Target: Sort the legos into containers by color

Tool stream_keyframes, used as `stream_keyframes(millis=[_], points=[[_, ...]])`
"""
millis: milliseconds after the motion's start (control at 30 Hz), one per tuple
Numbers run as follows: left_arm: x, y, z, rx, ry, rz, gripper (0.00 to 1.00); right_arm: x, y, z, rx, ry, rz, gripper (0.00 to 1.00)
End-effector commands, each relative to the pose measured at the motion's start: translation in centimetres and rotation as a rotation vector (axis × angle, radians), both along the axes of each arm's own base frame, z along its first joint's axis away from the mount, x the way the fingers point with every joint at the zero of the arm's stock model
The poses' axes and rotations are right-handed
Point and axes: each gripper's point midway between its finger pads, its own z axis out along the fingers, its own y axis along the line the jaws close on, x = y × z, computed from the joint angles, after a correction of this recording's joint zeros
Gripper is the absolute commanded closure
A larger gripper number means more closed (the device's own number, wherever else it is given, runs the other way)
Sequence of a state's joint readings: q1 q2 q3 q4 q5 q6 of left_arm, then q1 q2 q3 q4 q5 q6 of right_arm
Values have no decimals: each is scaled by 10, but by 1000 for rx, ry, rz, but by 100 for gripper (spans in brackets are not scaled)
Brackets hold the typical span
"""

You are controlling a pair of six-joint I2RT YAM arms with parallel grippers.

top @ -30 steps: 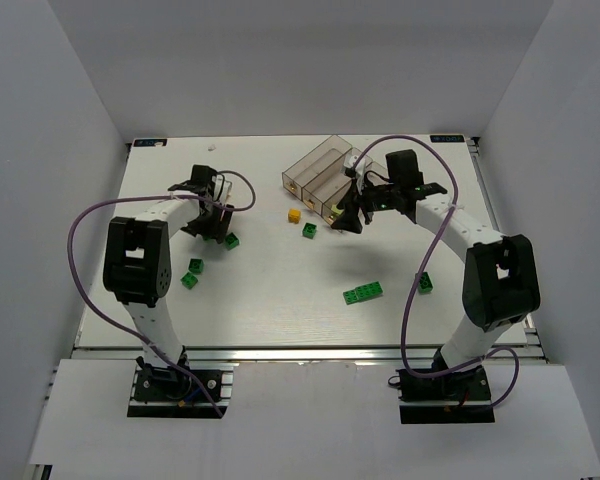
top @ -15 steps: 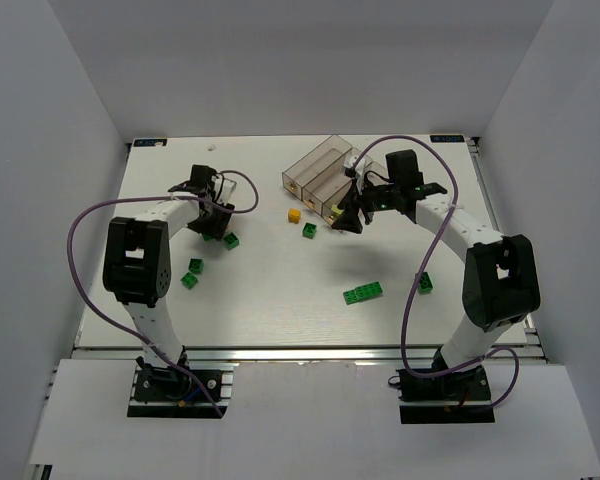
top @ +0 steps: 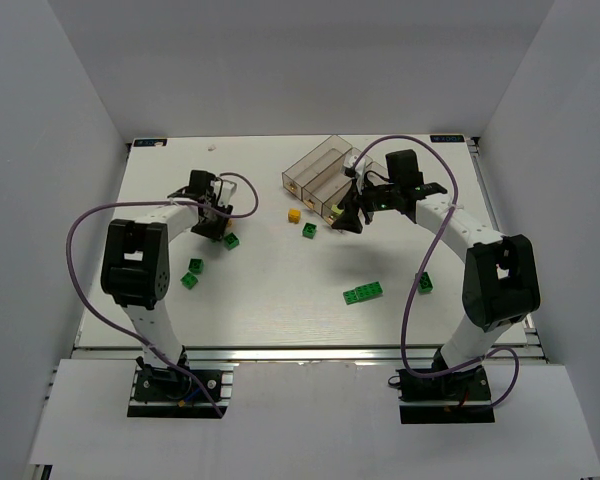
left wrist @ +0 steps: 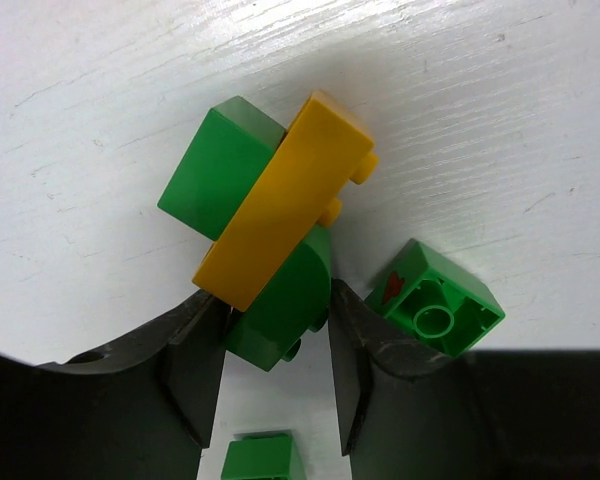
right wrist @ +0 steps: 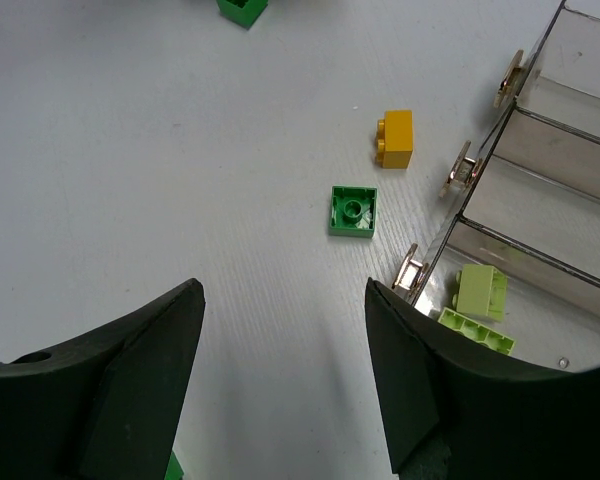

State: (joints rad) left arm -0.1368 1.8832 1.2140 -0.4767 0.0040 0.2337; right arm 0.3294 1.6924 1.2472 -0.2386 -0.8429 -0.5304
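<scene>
Nearest the arm bases, a long green brick (top: 364,293) lies flat on the table (top: 280,320), with a small green brick (top: 425,283) to its right and two more green bricks (top: 195,266) well off to its left; farther back, the left gripper (left wrist: 275,300) is down at the tabletop, its fingers (left wrist: 195,370) close on either side of a rounded green brick (left wrist: 280,315); whether they clamp it I cannot tell; a yellow brick (left wrist: 285,200) lies askew across it; an upturned green brick (left wrist: 440,305) sits just beside the right finger; the right gripper (right wrist: 283,290) hangs wide apart and empty above a lone green brick (right wrist: 352,211) and an orange-yellow brick (right wrist: 395,138); farthest, the containers (right wrist: 570,160) hold two pale yellow-green bricks (right wrist: 480,290) in the bin closest to that gripper.
</scene>
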Motion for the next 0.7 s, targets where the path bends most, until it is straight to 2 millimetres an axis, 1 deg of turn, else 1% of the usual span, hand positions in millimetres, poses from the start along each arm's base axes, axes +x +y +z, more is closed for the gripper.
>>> stream_keyframes(millis=[0,100,133,200,233,300,333,400,433,500,533,567,633,667], points=[[-5,-5,7,-52,-28,15,48,2,5,12,18,-20,17,29],[-8,-9,6,-81,-21,16,57,1,5,11,18,-17,21,30],[-9,-11,7,-88,-22,16,63,1,5,12,20,-19,21,30],[-11,-15,9,-113,-21,23,69,1,5,13,21,-17,20,30],[-10,-19,14,-140,-35,24,74,1,5,14,22,-19,19,30],[-12,-24,18,-172,-42,23,77,0,6,14,22,-11,21,30],[-12,-29,27,-202,-62,12,78,0,6,14,24,-5,20,30],[-13,-38,35,-254,-78,15,80,-1,7,14,24,27,11,30],[-13,-46,47,-299,-96,-5,80,-4,9,15,34,45,22,30],[-13,-56,59,-363,-114,-8,81,-8,13,18,48,89,36,30],[-14,-59,64,-387,-120,-11,81,-13,16,22,67,105,58,29],[-15,-66,75,-431,-138,-26,82,-15,17,23,74,115,71,29],[-16,-72,85,-467,-153,-31,82,-26,23,28,100,125,129,28],[-17,-79,97,-517,-165,-33,82,-29,24,30,110,124,152,28]])
